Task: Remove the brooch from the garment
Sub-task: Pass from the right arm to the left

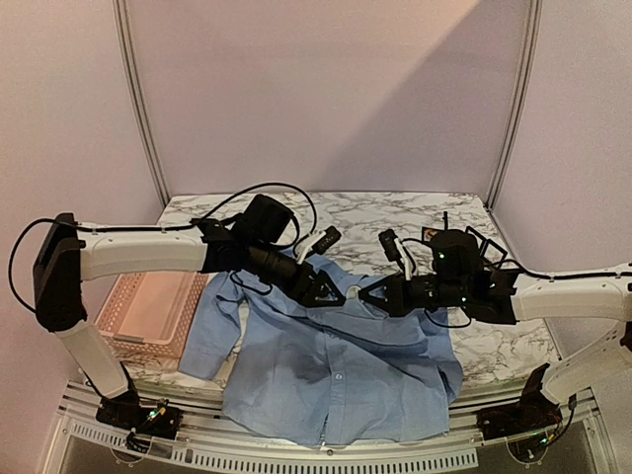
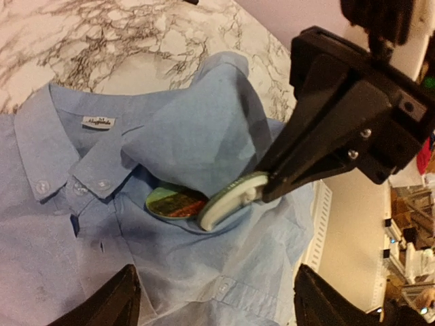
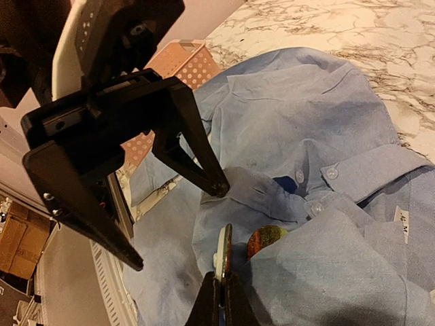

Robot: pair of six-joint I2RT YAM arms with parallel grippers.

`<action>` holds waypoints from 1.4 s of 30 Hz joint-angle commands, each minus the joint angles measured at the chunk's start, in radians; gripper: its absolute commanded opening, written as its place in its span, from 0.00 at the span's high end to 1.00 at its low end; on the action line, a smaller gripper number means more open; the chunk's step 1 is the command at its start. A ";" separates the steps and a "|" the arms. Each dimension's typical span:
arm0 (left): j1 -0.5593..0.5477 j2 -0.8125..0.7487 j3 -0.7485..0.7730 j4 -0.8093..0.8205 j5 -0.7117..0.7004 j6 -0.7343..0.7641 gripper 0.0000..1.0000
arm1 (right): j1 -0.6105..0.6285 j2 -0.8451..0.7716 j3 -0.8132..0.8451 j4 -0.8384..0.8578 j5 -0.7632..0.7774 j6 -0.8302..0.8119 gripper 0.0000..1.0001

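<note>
The light blue shirt [image 1: 336, 370] lies front-up on the marble table, collar toward the far side. My right gripper [image 3: 221, 280] is shut on the edge of the brooch [image 3: 223, 248], a round disc with a white back and green rim, held edge-up just above the shirt's chest; it also shows in the left wrist view [image 2: 230, 202]. A second round disc [image 2: 175, 202] with a green and red face lies on the shirt, half under a fabric fold. My left gripper [image 2: 217, 305] is open wide over the chest, one fingertip [image 3: 218, 186] touching a fold.
A pink perforated basket [image 1: 148, 314] stands left of the shirt. The table's near edge with a white slotted rail [image 1: 296, 456] runs just below the shirt hem. Both grippers meet tip to tip near the collar [image 1: 346, 291].
</note>
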 commanded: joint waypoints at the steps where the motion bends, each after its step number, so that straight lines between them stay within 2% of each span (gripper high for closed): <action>1: 0.017 0.030 0.002 0.046 0.075 -0.028 0.27 | -0.036 -0.019 -0.024 0.056 -0.141 0.004 1.00; 8: 0.017 0.051 0.000 0.069 0.119 -0.044 0.46 | -0.058 0.001 -0.015 0.040 -0.228 -0.003 1.00; 16: 0.017 0.057 -0.009 0.107 0.169 -0.061 0.59 | -0.082 0.025 -0.007 0.060 -0.323 0.000 1.00; 30: 0.014 0.073 -0.012 0.133 0.222 -0.083 0.75 | -0.105 0.064 0.010 0.098 -0.420 0.006 1.00; 42: 0.010 0.097 -0.020 0.169 0.269 -0.111 0.81 | -0.126 0.083 0.010 0.126 -0.471 0.015 1.00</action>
